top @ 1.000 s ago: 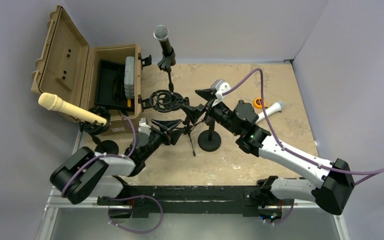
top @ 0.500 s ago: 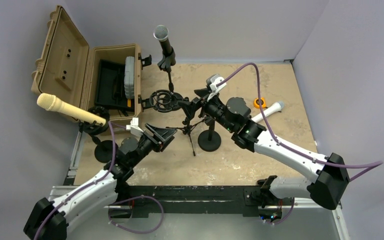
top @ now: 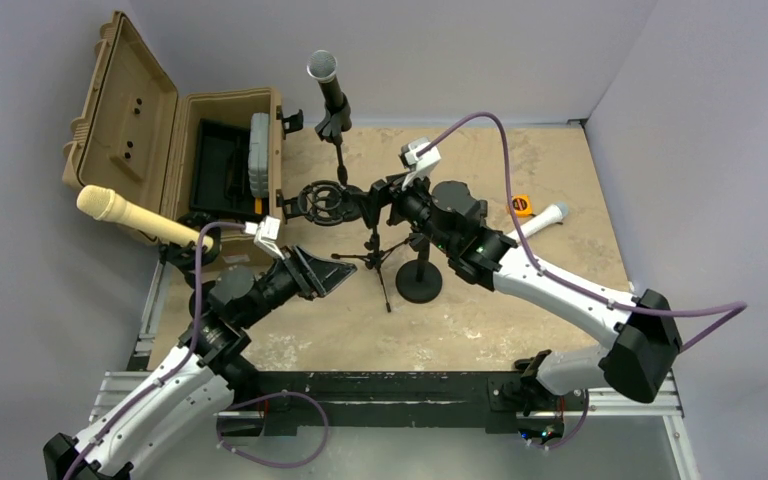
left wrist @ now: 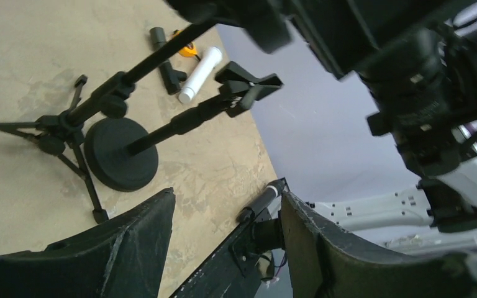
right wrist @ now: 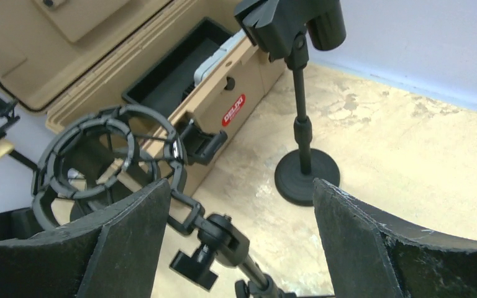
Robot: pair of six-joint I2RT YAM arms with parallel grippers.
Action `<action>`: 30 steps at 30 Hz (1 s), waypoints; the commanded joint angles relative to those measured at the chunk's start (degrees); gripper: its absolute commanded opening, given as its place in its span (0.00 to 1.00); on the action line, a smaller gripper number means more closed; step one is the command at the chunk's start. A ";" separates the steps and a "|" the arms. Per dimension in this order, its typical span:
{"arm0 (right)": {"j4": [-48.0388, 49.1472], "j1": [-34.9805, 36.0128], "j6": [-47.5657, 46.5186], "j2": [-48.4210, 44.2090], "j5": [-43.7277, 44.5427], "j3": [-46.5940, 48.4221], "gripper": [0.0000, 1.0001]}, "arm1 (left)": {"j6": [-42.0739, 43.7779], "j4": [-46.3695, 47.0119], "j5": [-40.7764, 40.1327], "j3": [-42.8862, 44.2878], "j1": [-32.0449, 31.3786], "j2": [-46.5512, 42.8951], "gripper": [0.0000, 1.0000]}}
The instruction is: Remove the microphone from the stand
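Observation:
A black microphone (top: 322,78) with a silver grille stands upright in a clip on the round-base stand (top: 338,150) at the back; its lower end (right wrist: 324,25) and the stand (right wrist: 302,143) show in the right wrist view. A cream microphone (top: 132,216) lies slanted in a stand (top: 196,252) at the far left. My right gripper (top: 375,200) (right wrist: 241,194) is open and empty, just right of an empty black shock mount (top: 326,200) (right wrist: 104,155). My left gripper (top: 332,276) (left wrist: 227,205) is open and empty, low and left of the tripod (top: 376,258).
An open tan case (top: 222,160) stands at the back left. A round-base stand (top: 419,281) (left wrist: 121,154) with an empty clip (left wrist: 248,87) stands beside the tripod (left wrist: 62,127). A white microphone (top: 544,218) (left wrist: 200,65) and an orange tape measure (top: 522,205) lie at the right.
My right gripper has shifted only slightly, still beside the shock mount. My left gripper has risen a little and turned, still beside the tripod.

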 commanded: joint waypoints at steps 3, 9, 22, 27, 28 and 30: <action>-3.13 -0.32 1.86 -0.02 3.99 -3.19 0.80 | 13.54 -2.18 9.81 9.23 0.10 -1.59 0.61; -2.64 -0.32 3.06 -2.29 2.73 -6.89 0.80 | 28.00 -13.10 11.77 20.73 0.10 -2.67 0.62; -3.41 -0.31 2.26 -4.62 0.29 -0.32 0.80 | 34.46 -24.39 -0.22 32.32 0.10 3.04 0.70; -2.25 -0.32 2.32 -6.50 0.04 0.37 0.80 | 37.01 -32.12 -7.00 41.81 0.08 13.99 0.71; -1.79 -0.27 2.50 -7.03 0.22 0.13 0.80 | 37.89 -32.48 -8.41 43.30 0.09 16.11 0.71; -0.72 -0.31 2.85 -8.18 0.73 -0.67 0.80 | 39.52 -31.98 -10.88 45.78 0.11 19.74 0.71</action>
